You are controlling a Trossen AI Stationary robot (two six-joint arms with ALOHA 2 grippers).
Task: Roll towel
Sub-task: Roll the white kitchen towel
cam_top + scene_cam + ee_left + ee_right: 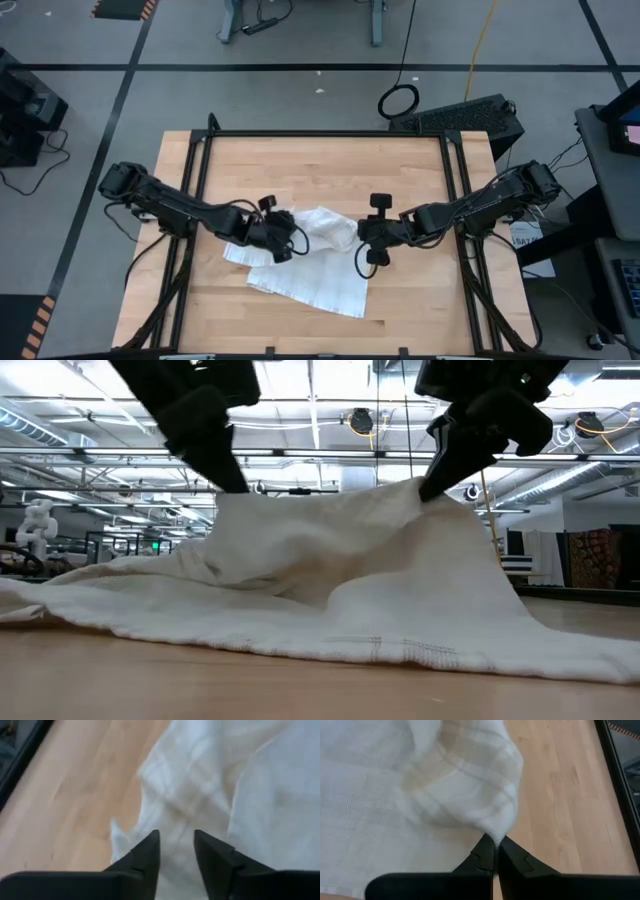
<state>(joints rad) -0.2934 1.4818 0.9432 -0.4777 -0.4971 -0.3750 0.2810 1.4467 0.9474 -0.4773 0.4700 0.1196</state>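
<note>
I'm working in what looks like a robotics lab in a big industrial hall. My bench (320,160) is a light wooden top in a black metal frame, standing on grey floor (300,95) marked with black tape lines and orange-and-black hazard stripes (118,9). Cables (400,100) trail across the floor, and a dark equipment case (465,118) sits just behind the bench. Across the bench top I see a high open ceiling (330,420) with beams, pipes and strip lights, and a white robot figure (38,520) far off.

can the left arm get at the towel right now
Probably yes. The left end effector sits right over the towel with its fingers parted and nothing between; the right end effector pinches the far edge.
</note>
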